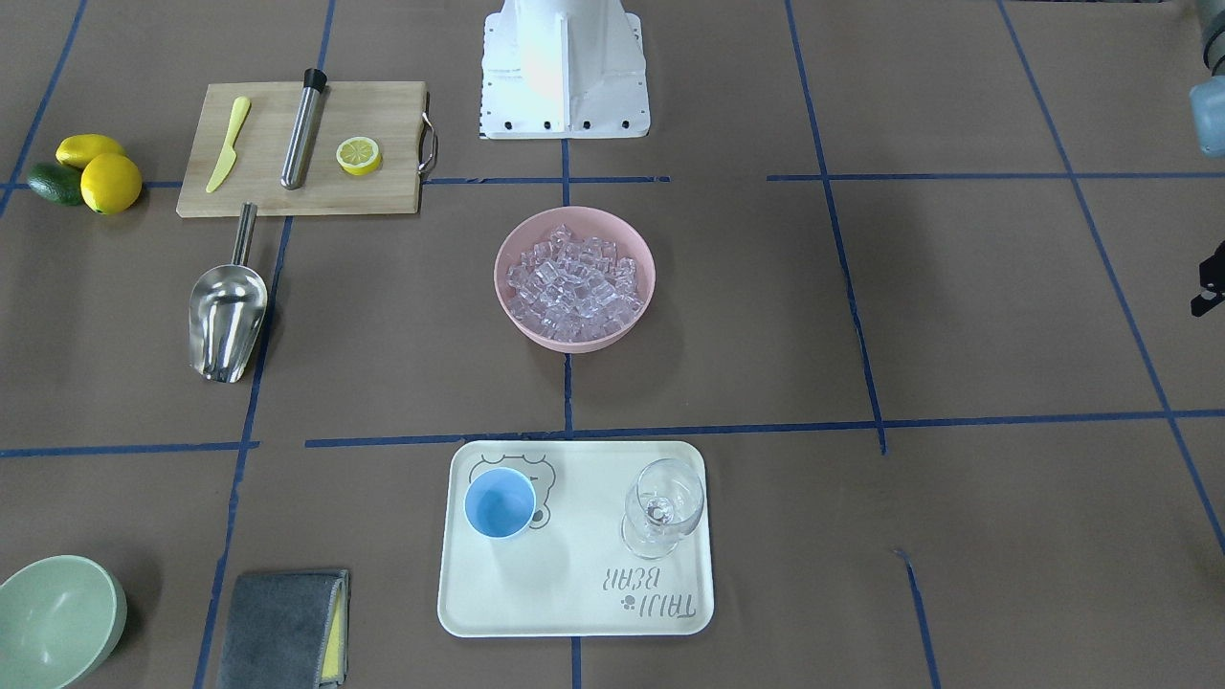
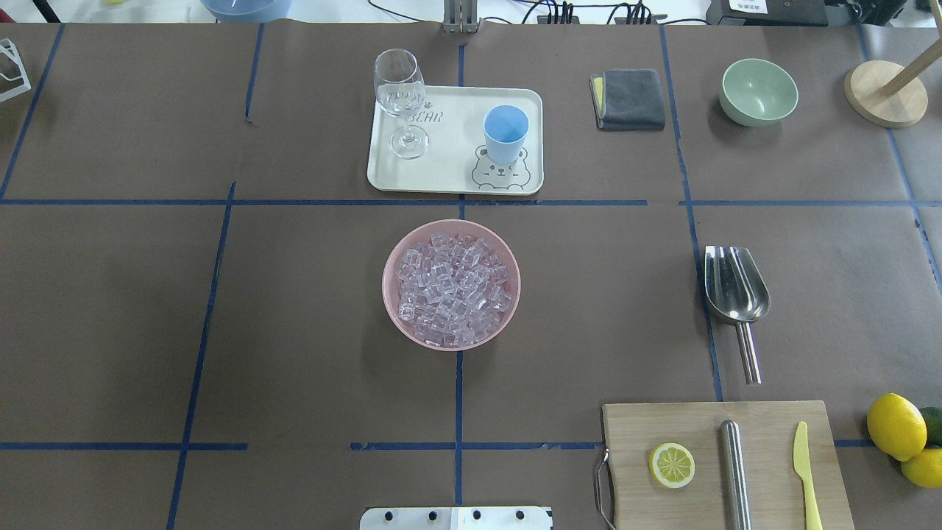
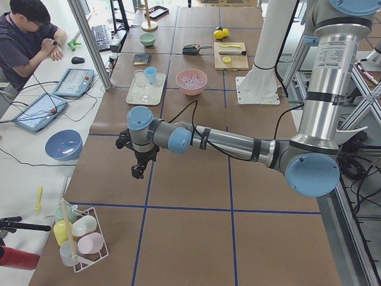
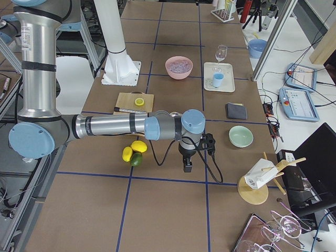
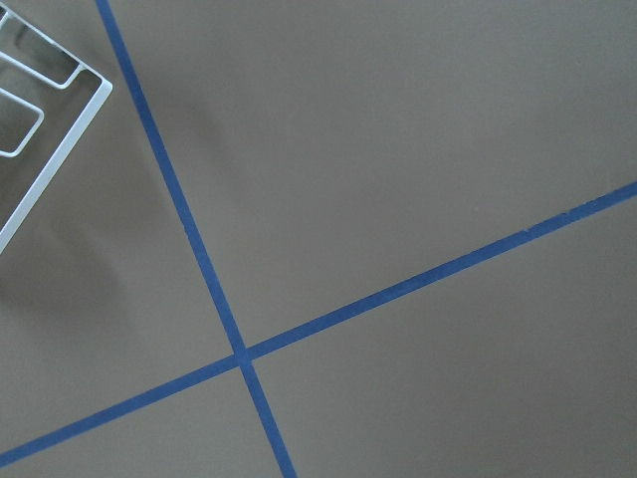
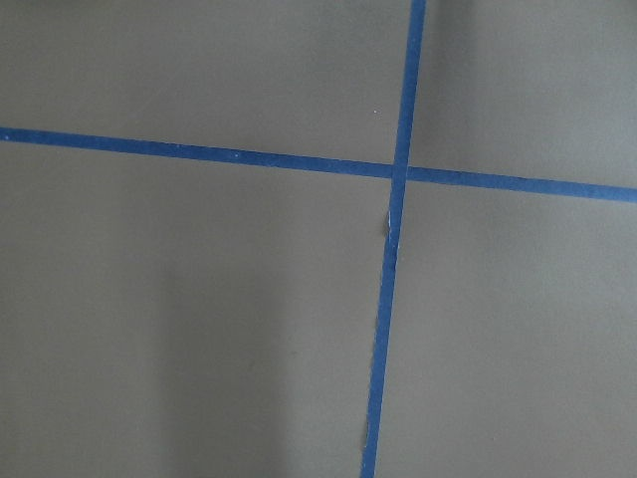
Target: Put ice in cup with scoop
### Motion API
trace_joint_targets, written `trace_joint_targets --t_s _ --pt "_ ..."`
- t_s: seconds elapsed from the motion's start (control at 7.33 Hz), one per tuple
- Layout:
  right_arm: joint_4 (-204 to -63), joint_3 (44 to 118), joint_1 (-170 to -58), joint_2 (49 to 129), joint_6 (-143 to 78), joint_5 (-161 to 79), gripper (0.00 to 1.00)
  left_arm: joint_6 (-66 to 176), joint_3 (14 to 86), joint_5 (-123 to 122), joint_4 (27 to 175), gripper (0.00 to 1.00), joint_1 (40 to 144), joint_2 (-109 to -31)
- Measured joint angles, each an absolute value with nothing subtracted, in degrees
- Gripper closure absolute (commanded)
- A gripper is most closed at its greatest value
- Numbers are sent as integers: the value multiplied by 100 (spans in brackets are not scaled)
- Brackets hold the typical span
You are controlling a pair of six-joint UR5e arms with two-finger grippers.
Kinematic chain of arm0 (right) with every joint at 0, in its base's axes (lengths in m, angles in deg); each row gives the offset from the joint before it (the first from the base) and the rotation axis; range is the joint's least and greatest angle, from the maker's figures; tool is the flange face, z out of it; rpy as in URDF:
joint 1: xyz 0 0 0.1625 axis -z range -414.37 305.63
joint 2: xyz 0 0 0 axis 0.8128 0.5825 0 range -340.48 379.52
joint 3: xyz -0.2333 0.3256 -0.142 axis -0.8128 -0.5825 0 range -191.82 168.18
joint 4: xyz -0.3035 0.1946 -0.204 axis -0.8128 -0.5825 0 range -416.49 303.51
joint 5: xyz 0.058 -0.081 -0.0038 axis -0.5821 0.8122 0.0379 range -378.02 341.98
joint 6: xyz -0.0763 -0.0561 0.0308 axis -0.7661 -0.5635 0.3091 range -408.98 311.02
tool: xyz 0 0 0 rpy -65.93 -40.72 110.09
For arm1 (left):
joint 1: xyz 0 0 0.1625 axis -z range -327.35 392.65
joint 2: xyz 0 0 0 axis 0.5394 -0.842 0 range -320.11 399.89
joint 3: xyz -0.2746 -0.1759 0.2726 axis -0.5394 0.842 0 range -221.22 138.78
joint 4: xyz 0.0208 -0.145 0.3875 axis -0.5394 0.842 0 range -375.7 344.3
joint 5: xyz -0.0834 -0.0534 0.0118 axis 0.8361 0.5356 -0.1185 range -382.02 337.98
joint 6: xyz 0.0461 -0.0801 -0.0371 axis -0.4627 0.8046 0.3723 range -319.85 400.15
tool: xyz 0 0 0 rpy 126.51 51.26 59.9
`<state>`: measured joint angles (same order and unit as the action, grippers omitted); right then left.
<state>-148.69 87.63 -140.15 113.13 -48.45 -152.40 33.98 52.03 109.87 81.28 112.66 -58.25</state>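
Note:
The ice (image 2: 452, 287) fills a pink bowl (image 2: 385, 287) at the table's middle. The light-blue cup (image 2: 505, 134) stands upright and empty on a cream tray (image 2: 449, 158) beyond the bowl. The steel scoop (image 2: 734, 287) lies on the table to the right, handle toward the robot. Both arms are far from these things. My left gripper (image 3: 138, 173) hangs over bare table near the left end. My right gripper (image 4: 187, 167) hangs over the right end past the lemons. I cannot tell whether either is open or shut. Both wrist views show only table and blue tape, save for a corner of the white wire rack in the left one.
A wine glass (image 2: 401, 96) stands on the tray. A cutting board (image 2: 765, 442) holds a lemon half (image 2: 671, 464), a steel cylinder (image 2: 734, 471) and a yellow knife (image 2: 806, 471). Lemons (image 2: 895, 425), a green bowl (image 2: 759, 91), a grey cloth (image 2: 629, 99) and a white wire rack (image 5: 40, 110) are nearby.

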Motion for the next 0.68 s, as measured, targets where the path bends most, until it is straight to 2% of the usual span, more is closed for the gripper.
trace_joint_targets --t_s 0.68 --pt "-14872 8760 -14015 11312 -4845 -15234 0 3408 5210 10994 8797 0 10944 -6384"
